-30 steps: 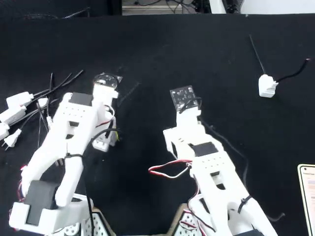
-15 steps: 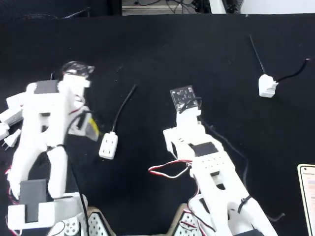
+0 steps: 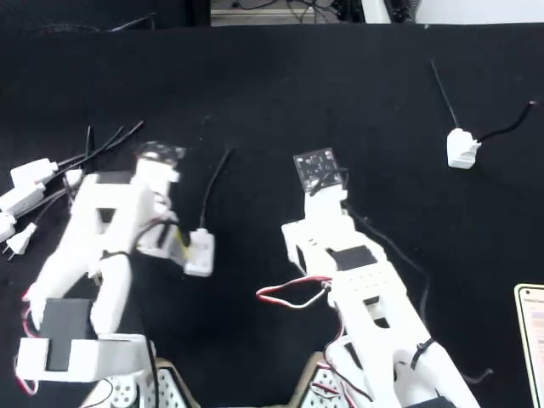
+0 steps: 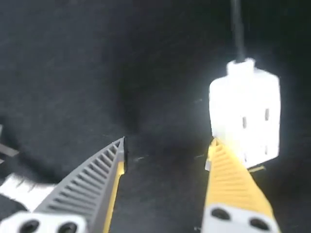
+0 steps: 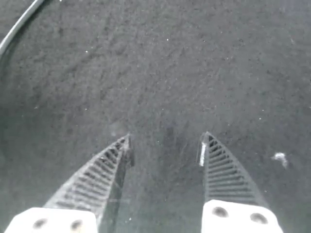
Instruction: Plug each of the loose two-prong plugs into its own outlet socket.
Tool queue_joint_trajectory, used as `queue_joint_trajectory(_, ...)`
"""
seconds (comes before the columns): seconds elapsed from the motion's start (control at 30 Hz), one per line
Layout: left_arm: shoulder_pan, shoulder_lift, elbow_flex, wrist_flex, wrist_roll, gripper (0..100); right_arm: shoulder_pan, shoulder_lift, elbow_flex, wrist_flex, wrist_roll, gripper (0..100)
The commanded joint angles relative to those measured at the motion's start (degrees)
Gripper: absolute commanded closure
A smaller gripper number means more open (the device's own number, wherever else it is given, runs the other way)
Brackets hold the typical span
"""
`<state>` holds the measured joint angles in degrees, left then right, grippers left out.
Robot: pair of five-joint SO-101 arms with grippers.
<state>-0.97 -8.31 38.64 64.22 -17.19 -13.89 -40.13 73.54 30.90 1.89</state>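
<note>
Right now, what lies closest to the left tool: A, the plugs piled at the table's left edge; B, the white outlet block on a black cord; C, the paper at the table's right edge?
B: the white outlet block sits right at the tip of the open left tool.
</note>
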Motion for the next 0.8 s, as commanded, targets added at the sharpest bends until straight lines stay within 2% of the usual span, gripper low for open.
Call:
queue_joint_trajectory(0.0,9.2,-0.6,-0.3,-0.7,5.6,73,4.0,-2.1,-2.6,-1.1,-0.8,77.9)
queue_joint_trajectory(0.13,17.2,-0.5,-0.3,-0.4,7.7,73,6.1,-2.1,-2.7,-1.2,-0.9,77.9)
queue_joint_trajectory(0.3,18.8,-1.1,-0.7,1.7,8.3,73,6.2,-2.1,-2.9,-1.2,-0.9,77.9)
queue_joint_trajectory(0.47,12.2,-2.2,-9.5,11.2,3.8,73,6.0,-2.1,-2.9,-1.2,-0.9,77.9)
queue_joint_trajectory(0.57,7.5,-2.1,-15.7,13.9,2.6,73,6.0,-2.1,-2.9,-1.2,-0.9,77.9)
queue_joint_trajectory(0.67,4.4,-1.9,-18.7,11.0,2.9,73,6.0,-2.1,-2.9,-1.2,-0.9,77.9)
queue_joint_trajectory(0.77,3.9,-1.9,-16.3,3.1,6.7,72,6.0,-2.1,-2.9,-1.2,-0.9,77.9)
